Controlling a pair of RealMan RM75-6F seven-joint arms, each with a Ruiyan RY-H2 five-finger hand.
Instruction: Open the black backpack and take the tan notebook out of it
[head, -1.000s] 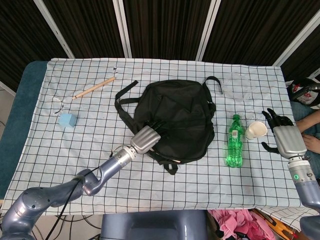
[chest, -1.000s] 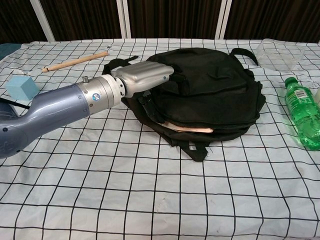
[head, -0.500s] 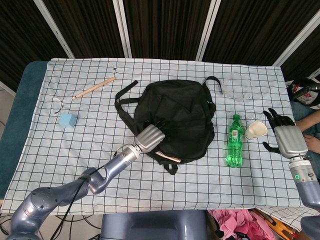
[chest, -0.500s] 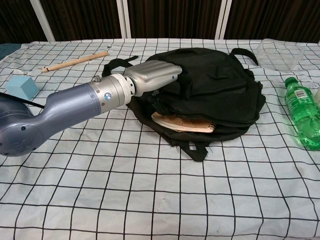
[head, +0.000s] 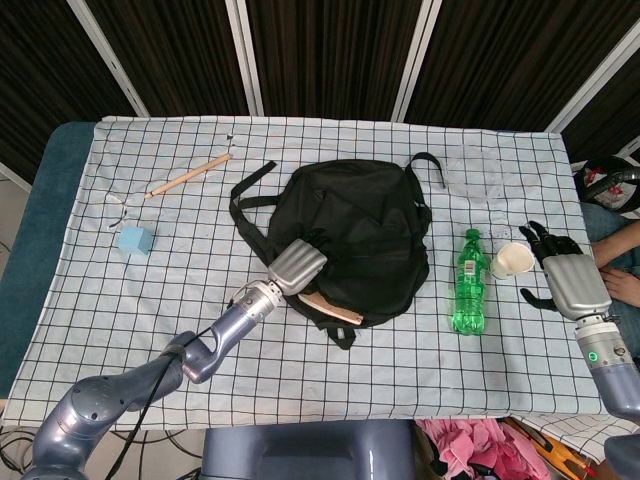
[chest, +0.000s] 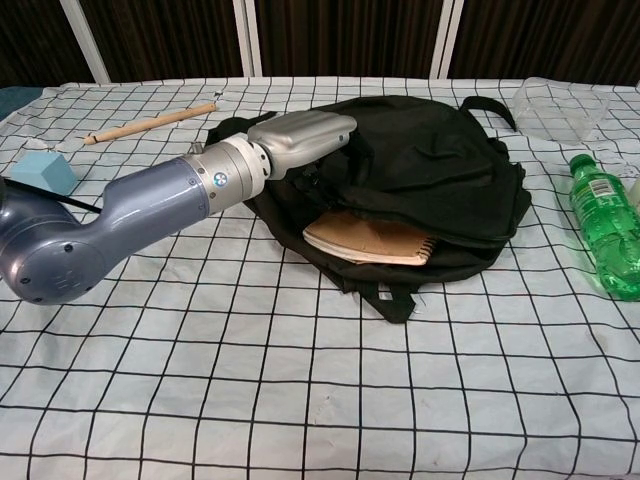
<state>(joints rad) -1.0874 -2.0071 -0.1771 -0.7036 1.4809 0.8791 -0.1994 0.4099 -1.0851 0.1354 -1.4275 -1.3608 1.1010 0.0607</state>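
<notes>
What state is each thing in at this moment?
Backpack: open at the near edge, lying flat.
Notebook: partly visible through the opening.
Left hand: at the opening, fingers hidden in the backpack.
Right hand: open, holding nothing.
Bottle: lying down, capped.
Cup: standing upright.

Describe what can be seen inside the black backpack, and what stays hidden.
Inside the black backpack, a tan notebook with spiral binding shows through the opening. Its far part is covered by the flap, which the left hand grips. Any other contents are hidden.
</notes>
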